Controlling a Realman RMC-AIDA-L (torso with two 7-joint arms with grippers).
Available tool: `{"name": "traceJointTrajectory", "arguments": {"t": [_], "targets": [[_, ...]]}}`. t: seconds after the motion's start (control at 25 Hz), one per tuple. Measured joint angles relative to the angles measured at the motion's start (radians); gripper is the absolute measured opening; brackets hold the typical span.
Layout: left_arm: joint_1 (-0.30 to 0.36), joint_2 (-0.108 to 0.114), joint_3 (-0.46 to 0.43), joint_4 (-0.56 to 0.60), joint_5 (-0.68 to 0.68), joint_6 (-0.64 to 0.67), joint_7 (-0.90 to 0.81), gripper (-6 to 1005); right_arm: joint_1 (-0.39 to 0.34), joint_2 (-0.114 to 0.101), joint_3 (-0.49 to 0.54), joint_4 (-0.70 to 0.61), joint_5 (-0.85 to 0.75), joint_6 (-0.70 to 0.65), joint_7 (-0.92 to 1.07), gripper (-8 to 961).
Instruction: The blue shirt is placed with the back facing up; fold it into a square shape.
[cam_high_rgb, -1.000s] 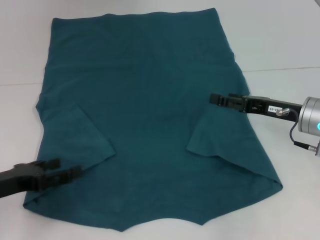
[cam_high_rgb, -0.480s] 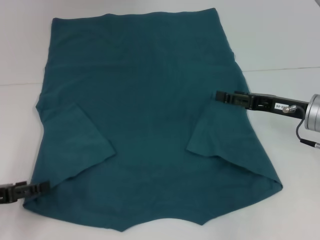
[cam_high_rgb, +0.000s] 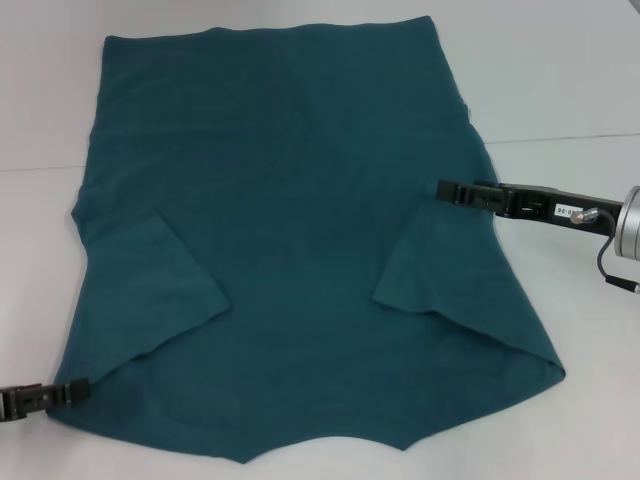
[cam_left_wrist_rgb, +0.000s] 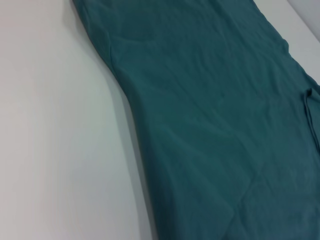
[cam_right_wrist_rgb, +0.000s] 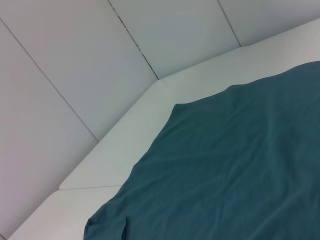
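Observation:
The blue shirt (cam_high_rgb: 290, 230) lies flat on the white table (cam_high_rgb: 560, 80), plain side up. Both short sleeves are folded inward onto the body: the left sleeve (cam_high_rgb: 150, 290) and the right sleeve (cam_high_rgb: 430, 270). My left gripper (cam_high_rgb: 66, 393) is low at the near left, at the shirt's edge by the bottom corner. My right gripper (cam_high_rgb: 447, 190) reaches in from the right, over the shirt's right edge just above the folded sleeve. The left wrist view shows the shirt (cam_left_wrist_rgb: 225, 125) along its edge. The right wrist view shows the shirt (cam_right_wrist_rgb: 240, 175) and a far corner.
Bare white table (cam_high_rgb: 40, 260) surrounds the shirt on the left, the right and at the back. A seam line (cam_high_rgb: 560, 137) crosses the table. White wall panels (cam_right_wrist_rgb: 75, 65) stand behind the table's far edge.
My left gripper has pulled back from over the shirt's lower left to its edge, moving left and toward me. My right gripper has drawn slightly to the right. The shirt has not moved.

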Motion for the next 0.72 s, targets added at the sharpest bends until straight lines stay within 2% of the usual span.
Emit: {"name": "traceJointTrajectory", "arguments": {"t": [0.72], "targets": [[-0.023,0.002,0.043,-0.01,0.055,0.036,-0.022,933,-0.004,-0.001,0.009,0.0,0.0,-0.002,0.012,900]]}}
